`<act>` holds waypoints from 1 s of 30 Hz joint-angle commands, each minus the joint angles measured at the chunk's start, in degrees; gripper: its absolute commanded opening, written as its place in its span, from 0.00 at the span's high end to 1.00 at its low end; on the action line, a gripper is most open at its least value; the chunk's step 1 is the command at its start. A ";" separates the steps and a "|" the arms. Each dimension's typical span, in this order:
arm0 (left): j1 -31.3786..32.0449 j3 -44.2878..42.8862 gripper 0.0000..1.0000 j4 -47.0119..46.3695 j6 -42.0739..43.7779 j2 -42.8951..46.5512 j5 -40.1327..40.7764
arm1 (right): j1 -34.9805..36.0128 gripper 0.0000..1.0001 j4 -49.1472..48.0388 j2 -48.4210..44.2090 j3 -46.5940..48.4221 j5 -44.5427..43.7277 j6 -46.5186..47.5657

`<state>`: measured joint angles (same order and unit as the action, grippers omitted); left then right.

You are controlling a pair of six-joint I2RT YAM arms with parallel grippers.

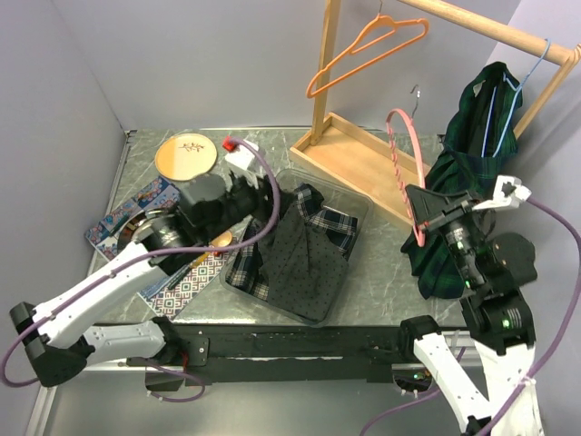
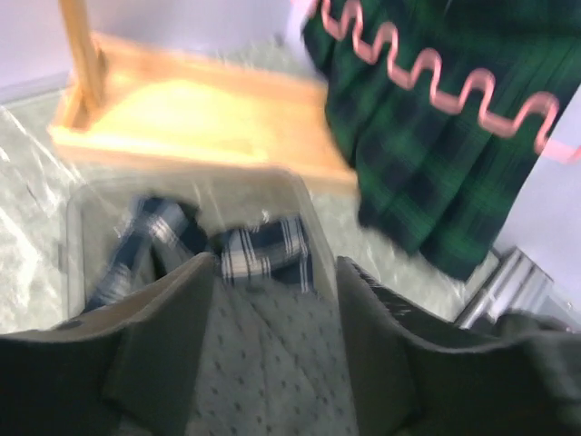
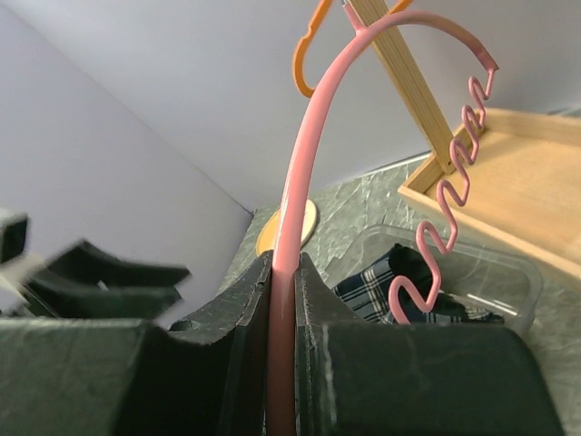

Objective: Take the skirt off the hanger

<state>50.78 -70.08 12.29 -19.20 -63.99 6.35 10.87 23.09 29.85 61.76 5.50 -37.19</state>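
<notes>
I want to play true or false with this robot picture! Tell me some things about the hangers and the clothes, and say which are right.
1. The right gripper is clamped on the pink hanger. True.
2. The pink hanger has a skirt on it. False: it is bare.
3. The orange hanger hangs on the wooden rail. True.
4. The left gripper is holding the grey skirt. False: it is open above the clear bin, and the grey skirt lies in that bin.
5. The green plaid garment lies in the bin. False: it hangs from the blue hanger on the rail.
</notes>
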 commanded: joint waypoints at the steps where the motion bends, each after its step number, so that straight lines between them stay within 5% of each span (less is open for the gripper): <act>1: 0.19 8.55 0.46 0.19 -3.03 -4.30 0.13 | -0.15 1.00 -8.58 4.51 4.76 -1.27 -3.15; 10: -0.95 19.11 0.44 -19.48 -10.50 -21.86 -5.90 | 0.02 1.00 -14.12 14.53 10.83 -10.93 -4.12; 14: -0.95 13.41 0.47 -15.83 -8.31 -32.86 -9.16 | 0.02 1.00 -15.36 21.89 14.52 -14.63 -2.19; 21: -0.95 7.78 0.32 -8.44 -6.20 -22.07 -10.67 | 0.02 1.00 -20.62 27.28 18.84 -17.45 -0.60; 25: -0.95 2.77 0.15 -4.47 -5.23 -16.18 -10.21 | 0.02 1.00 -24.74 29.82 20.60 -18.59 0.01; 30: -1.04 2.23 0.03 -5.09 -4.97 -11.78 -19.17 | -0.06 1.00 -28.35 31.15 20.87 -17.72 -0.42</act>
<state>49.52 -66.15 6.59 -25.08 -78.35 -5.19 10.90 5.48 61.39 79.31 -11.33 -38.24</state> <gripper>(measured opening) 0.962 0.181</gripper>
